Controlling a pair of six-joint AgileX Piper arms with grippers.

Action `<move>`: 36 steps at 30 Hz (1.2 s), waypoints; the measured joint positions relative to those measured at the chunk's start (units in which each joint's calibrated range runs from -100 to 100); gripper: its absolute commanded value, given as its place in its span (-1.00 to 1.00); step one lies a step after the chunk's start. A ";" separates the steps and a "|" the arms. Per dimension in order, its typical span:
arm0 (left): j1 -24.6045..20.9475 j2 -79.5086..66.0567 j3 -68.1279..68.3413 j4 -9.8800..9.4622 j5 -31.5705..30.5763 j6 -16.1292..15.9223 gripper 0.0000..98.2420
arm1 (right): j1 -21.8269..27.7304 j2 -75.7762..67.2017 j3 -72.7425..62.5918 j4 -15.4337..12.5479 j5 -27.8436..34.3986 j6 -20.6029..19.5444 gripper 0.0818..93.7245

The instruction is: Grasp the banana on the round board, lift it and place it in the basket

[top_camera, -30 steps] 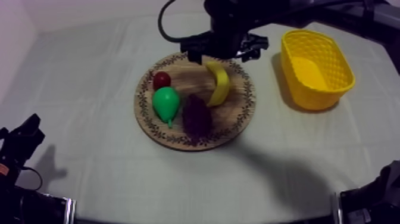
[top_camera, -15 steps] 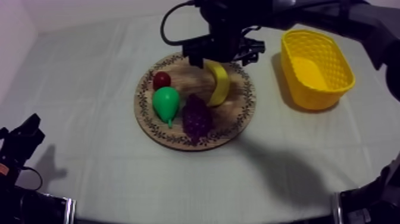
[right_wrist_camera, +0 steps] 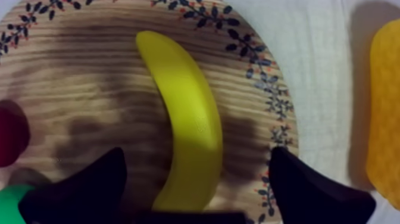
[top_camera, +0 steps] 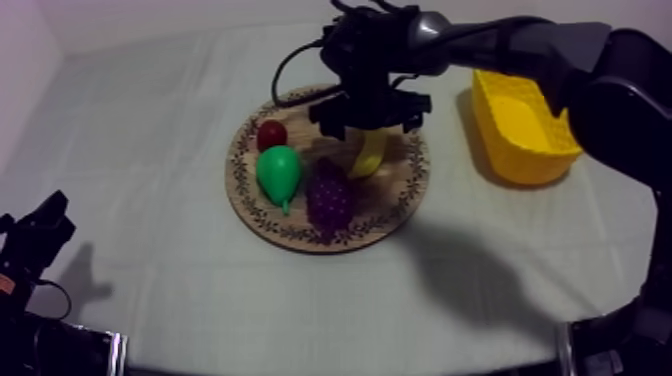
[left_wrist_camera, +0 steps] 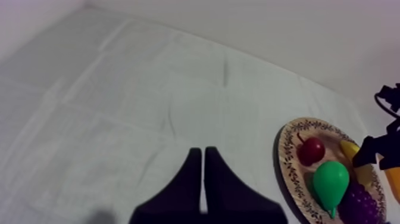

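Right wrist view looks down on the banana [right_wrist_camera: 186, 119], which lies flat on the wooden board [right_wrist_camera: 89, 71], on the side nearer the yellow basket [right_wrist_camera: 384, 107]. The right gripper [right_wrist_camera: 196, 156] hangs just above it, spread wide. Its 2 black fingers [right_wrist_camera: 83, 190] stand 1 at each side of the fruit, clear of its skin, and grip nothing. In the top view this arm reaches in from the upper right and hides the banana's upper end. The basket sits on the cloth just beside the board.

The pear [top_camera: 277, 172], the bunch of grapes [top_camera: 330, 195] and the small red fruit [top_camera: 271, 134] share the board. The grapes lie just beside the banana's lower tip. The left gripper [left_wrist_camera: 202, 179] rests well apart from the board, over bare cloth, with its fingers pressed together into a narrow wedge and nothing between them.

As a toy, the banana is probably light and hollow, and stiff enough to take a firm squeeze without damage. Its smooth, glossy skin looks slippery, and the curve could let it swing in the grip. The best hold seems to be across the thick middle, with the fingers square to its length, so the weight balances and neither end droops. A pinch near a tapered tip would likely squirt it out sideways. The fingers have bare wood at both sides of the middle to come down on, which also keeps them clear of the grapes.
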 measured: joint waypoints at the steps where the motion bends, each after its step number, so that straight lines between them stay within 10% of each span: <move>1: 0.00 0.00 0.00 0.00 0.00 0.00 -1.00 | 0.04 0.38 -0.16 0.00 0.00 -0.01 0.44; 36: 0.00 0.00 0.00 0.00 0.00 0.00 -1.00 | 1.66 1.64 -2.08 -2.16 -2.91 5.10 -0.45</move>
